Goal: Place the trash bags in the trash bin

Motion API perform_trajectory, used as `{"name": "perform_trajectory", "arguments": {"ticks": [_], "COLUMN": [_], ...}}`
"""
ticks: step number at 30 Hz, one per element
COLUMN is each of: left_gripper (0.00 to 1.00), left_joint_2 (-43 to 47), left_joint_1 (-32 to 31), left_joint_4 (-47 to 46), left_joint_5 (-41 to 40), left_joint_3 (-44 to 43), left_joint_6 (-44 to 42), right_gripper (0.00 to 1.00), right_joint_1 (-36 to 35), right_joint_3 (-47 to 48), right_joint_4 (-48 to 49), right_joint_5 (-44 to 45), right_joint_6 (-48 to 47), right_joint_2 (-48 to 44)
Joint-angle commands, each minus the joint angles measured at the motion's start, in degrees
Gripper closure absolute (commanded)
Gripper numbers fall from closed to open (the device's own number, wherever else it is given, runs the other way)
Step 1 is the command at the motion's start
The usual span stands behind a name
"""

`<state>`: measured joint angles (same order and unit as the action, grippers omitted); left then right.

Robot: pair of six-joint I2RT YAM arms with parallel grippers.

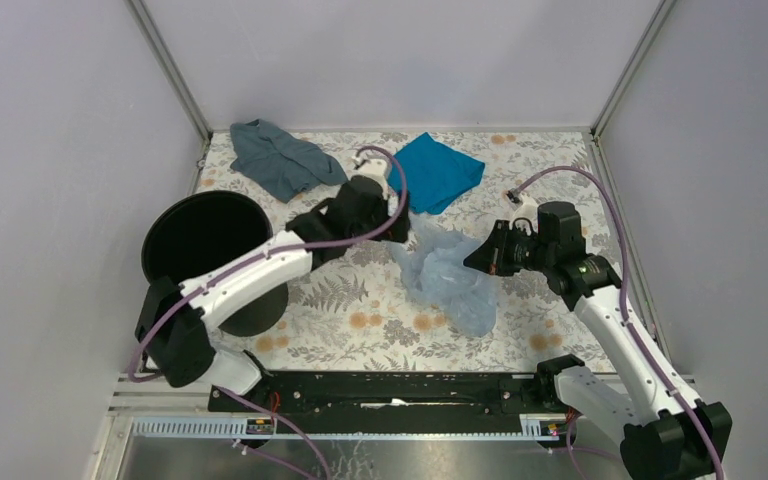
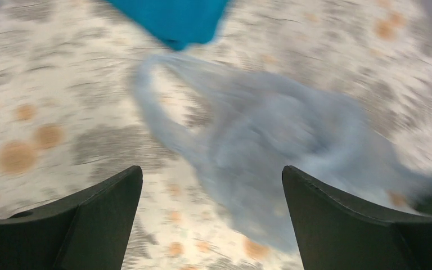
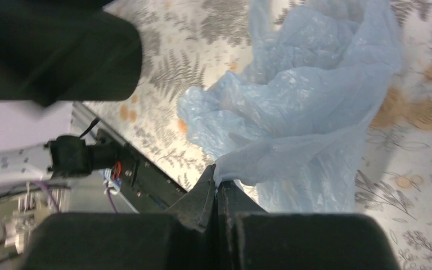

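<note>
From the top view, you have the trash bag (image 1: 445,275) heaped on the counter (image 1: 360,330) near the middle. It is well apart from the trash bin (image 1: 157,222), which stands upright at the left with its mouth open. Your right claw (image 1: 475,262) meets the bag's right side. Your left claw (image 1: 405,212) hangs by the bag's far end, just beside the teal cloth (image 1: 440,170), and a grey-blue cloth (image 1: 280,158) lies at the back. The left wrist view is blurred, but it shows the left claw (image 2: 211,214) spread wide with nothing between its fingers. The bag's handle loop (image 2: 157,112) curls on the counter ahead, its far end at the teal cloth's corner. In the right wrist view, the right claw (image 3: 216,183) is clenched on a fold of film at the bag's near edge, with the rest billowing loose beyond. The step in hand looks like taking a second grip. Aim your left fingers at the loop or the bunched film below it, clear of the teal cloth so you don't pinch it too. The film looks floppy and broad, so gather it before carrying. Lift until the trailing part can pass the rim, and let go only over the opening.
</note>
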<state>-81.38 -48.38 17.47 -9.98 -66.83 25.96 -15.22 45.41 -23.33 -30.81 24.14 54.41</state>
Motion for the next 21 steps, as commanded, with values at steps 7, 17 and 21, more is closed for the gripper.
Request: {"name": "perform_trajectory", "arguments": {"ticks": [7, 17, 21], "left_gripper": [0.01, 0.01, 0.01], "left_joint_2": [-20.90, -14.84, -9.05], "left_joint_1": [6.63, 6.39, 6.44], "left_joint_4": [10.12, 7.86, 9.26], "left_joint_5": [-10.52, -7.33, -8.19], "left_joint_3": [-14.19, -1.06, 5.23], "left_joint_6": [-3.08, 0.19, 1.67], "right_gripper": [1.00, 1.00, 1.00], "right_joint_1": [-0.59, -0.57, -0.60], "right_joint_3": [2.85, 2.33, 2.23], "right_joint_4": [-1.67, -1.70, -1.26], "right_joint_5": [-8.66, -8.62, -8.88], "right_joint_6": [-6.25, -6.09, -5.58], "right_joint_2": [-4.68, -3.42, -3.29]}}
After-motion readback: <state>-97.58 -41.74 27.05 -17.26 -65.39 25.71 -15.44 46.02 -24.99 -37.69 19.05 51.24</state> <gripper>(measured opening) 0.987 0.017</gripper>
